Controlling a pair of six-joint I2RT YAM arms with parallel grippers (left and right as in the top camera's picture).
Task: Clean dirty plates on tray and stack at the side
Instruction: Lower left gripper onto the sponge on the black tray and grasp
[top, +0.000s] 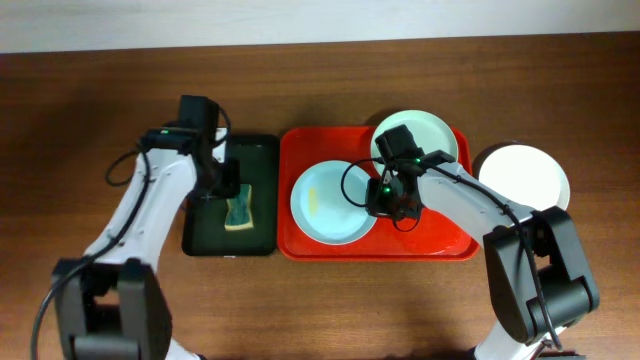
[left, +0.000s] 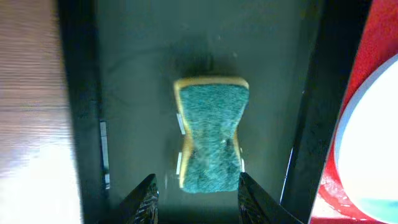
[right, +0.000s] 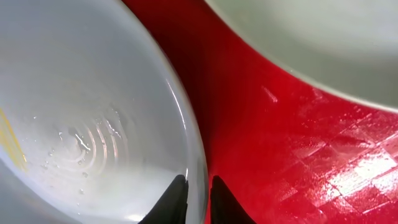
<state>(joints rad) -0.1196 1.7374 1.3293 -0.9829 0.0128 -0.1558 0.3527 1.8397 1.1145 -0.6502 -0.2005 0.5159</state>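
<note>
Seen from above, a red tray (top: 290, 245) sits mid-table with two plates in it: a pale blue plate (top: 325, 205) at its left, bearing a yellowish smear (top: 315, 200), and a pale green plate (top: 430, 135) at its back right corner, partly under the right arm. A white plate (top: 522, 178) rests on the wooden table (top: 100, 120) just right of the tray, with no smear visible. Left of the red tray lies a dark green tray (top: 260, 150) holding a green-and-yellow sponge (left: 211, 130). The left gripper (left: 198, 199) hangs over the sponge's far end, its jaws apart on either side and not yet pressed onto it. The right gripper (right: 200, 202) has its fingers nearly together, pinching the pale blue plate's right rim between them. The step in hand looks to be readying this plate for cleaning — one arm steadying it, the other fetching the sponge. Next, the left jaws would need to clamp the sponge and carry it across both tray rims to the smear, while the right keeps the plate from sliding.
</note>
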